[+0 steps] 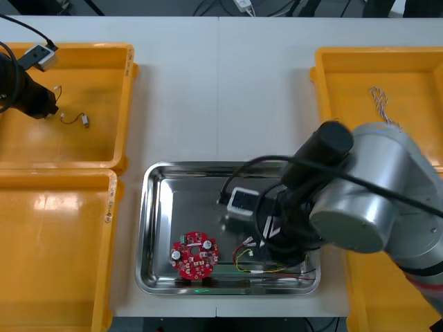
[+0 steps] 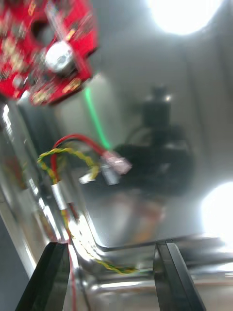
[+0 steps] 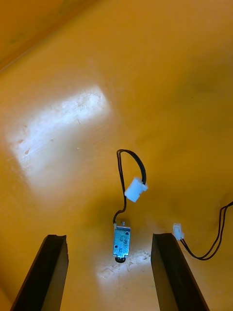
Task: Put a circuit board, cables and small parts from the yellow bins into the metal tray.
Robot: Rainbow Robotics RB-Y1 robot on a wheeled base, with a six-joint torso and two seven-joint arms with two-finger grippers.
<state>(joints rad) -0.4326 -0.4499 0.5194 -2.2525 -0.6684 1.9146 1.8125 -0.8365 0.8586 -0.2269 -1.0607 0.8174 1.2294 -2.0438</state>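
Spread right claw [image 2: 109, 252] in the metal tray [image 1: 147, 228] could snag the red and yellow cable [image 2: 73, 151]; spread left claw [image 3: 109, 238] might nudge the small metal part [image 3: 122, 242].

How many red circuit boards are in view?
1 circuit board, in the metal tray left of the right gripper, whose arm may hide more; left gripper over a yellow bin.
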